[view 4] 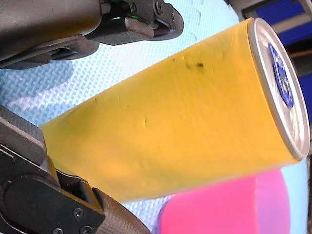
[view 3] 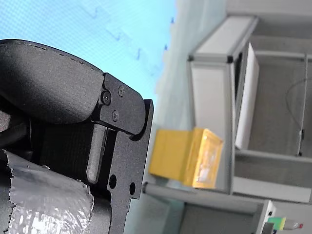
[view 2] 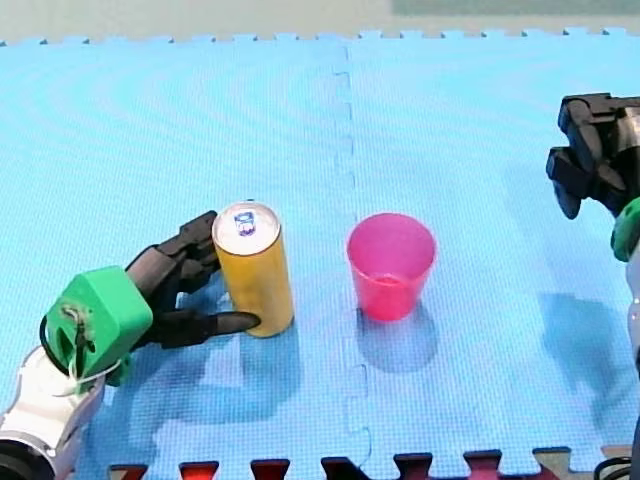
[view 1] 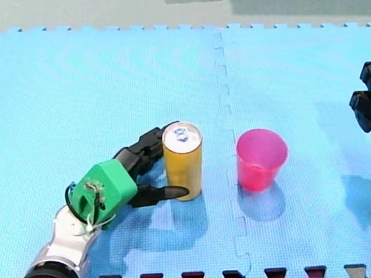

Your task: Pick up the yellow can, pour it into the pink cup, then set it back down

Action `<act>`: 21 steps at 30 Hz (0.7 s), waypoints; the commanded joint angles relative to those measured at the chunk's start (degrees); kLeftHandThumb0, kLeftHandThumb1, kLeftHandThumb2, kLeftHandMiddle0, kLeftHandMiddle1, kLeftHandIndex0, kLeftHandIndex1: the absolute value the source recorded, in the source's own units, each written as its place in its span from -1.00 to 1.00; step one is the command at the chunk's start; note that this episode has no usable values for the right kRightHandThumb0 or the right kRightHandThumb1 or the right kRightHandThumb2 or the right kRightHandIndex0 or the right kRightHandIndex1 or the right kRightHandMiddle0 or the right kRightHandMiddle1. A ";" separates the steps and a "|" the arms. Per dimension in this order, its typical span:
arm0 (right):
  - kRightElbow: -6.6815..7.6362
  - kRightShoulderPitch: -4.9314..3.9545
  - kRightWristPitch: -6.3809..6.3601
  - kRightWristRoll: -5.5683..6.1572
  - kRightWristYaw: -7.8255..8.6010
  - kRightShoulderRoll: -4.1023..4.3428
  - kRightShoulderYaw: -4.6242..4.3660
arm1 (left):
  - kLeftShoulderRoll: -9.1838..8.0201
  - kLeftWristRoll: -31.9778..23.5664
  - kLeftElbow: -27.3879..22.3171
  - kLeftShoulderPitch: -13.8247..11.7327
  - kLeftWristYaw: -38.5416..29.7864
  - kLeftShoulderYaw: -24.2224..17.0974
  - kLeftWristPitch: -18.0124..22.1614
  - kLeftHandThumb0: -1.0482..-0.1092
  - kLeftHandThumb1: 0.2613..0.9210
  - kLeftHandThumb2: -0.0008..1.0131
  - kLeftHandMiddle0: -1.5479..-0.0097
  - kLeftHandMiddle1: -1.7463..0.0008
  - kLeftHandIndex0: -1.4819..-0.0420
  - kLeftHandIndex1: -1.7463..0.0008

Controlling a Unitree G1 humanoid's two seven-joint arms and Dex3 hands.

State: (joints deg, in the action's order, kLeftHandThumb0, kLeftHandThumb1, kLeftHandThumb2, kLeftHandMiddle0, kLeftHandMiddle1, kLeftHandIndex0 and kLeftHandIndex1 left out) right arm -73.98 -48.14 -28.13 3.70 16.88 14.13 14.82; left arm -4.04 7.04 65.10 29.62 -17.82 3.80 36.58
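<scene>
Blue foam mat [view 1: 116,87]: left hand [view 1: 145,168] at the near left wraps the upright yellow can [view 1: 182,165], fingers behind, thumb at its base; can stands beside the pink cup [view 1: 261,159], inside bare; right hand [view 2: 590,150] curled, holding nothing, far right.

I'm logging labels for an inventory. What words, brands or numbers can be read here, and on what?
No text can be read anywhere.
Top of the can: a blue mark, too blurred to read.
Yellow box in the first wrist view: a pale patch on its end, too blurred to read.
Pink cup: no print.
</scene>
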 commanded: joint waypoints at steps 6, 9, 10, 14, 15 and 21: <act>-0.02 0.05 -0.15 0.02 -0.19 0.22 0.01 | -0.57 -0.65 -0.96 0.57 -2.74 0.26 -1.27 -0.57 0.26 -0.99 0.64 1.00 0.76 1.00; -0.03 0.01 -0.24 -0.19 -0.34 0.30 -0.15 | -0.67 -0.82 -1.31 0.52 -3.48 0.31 -1.36 -0.58 0.26 -0.99 0.64 1.00 0.76 1.00; -0.03 0.01 -0.28 -0.27 -0.39 0.31 -0.21 | -0.70 -0.85 -1.37 0.50 -3.67 0.32 -1.33 -0.58 0.27 -0.99 0.64 1.00 0.76 1.00; -0.04 -0.01 -0.54 -0.68 -0.78 0.29 -0.51 | -0.97 -0.66 -1.27 0.53 -4.53 0.55 -0.76 -0.60 0.27 -0.99 0.65 1.00 0.77 1.00; -0.05 0.00 -0.62 -0.79 -0.91 0.28 -0.60 | -1.04 -0.53 -1.19 0.56 -4.66 0.67 -0.56 -0.60 0.27 -0.99 0.65 1.00 0.77 1.00; -0.03 0.16 -1.01 -1.19 -1.40 0.21 -0.96 | -1.44 0.04 -0.45 1.09 -5.27 1.39 -0.44 -0.64 0.28 -1.00 0.65 1.00 0.77 1.00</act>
State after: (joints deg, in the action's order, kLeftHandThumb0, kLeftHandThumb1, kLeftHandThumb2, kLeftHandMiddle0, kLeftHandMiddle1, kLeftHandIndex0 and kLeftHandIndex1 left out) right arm -74.01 -48.10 -28.86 2.52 15.60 14.16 13.89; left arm -5.21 7.02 64.36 30.32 -22.83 5.09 36.14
